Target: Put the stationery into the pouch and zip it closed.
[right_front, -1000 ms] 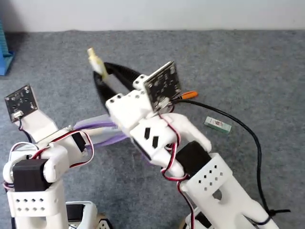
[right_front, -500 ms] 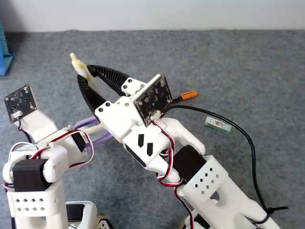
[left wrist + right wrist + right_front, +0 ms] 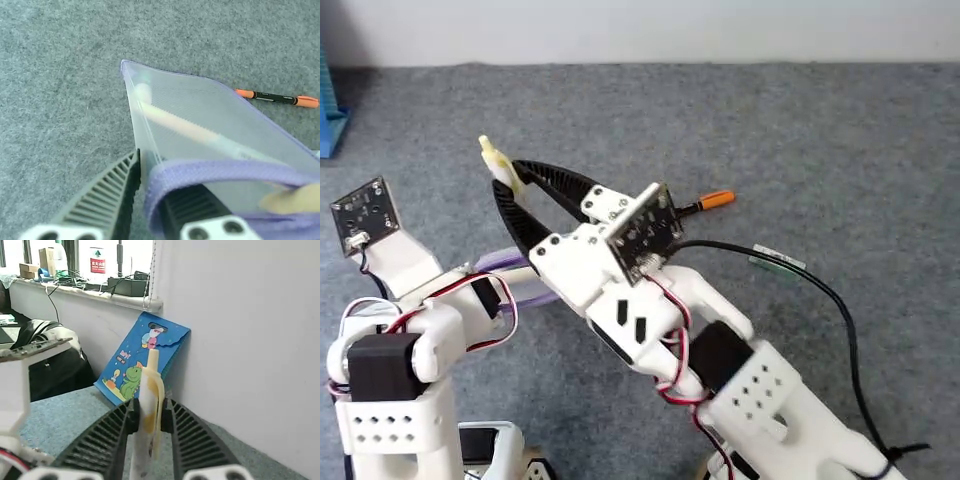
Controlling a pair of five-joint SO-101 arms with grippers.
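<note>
Closer in, the pouch (image 3: 225, 107) holds a pale pen (image 3: 185, 129).

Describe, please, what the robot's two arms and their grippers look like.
The left arm and right arm have white plastic shells, black servo blocks and thin red, white and black wires. The left gripper and right gripper have black ribbed fingers. Each wrist carries a dark circuit board; a thick black cable trails from the right one.

High: down over table (image 3: 840, 140). Left wrist: close, down at pouch (image 3: 210, 120); orange pen (image 3: 277, 98) shared with high. Right wrist: level, at wall (image 3: 240, 340).
</note>
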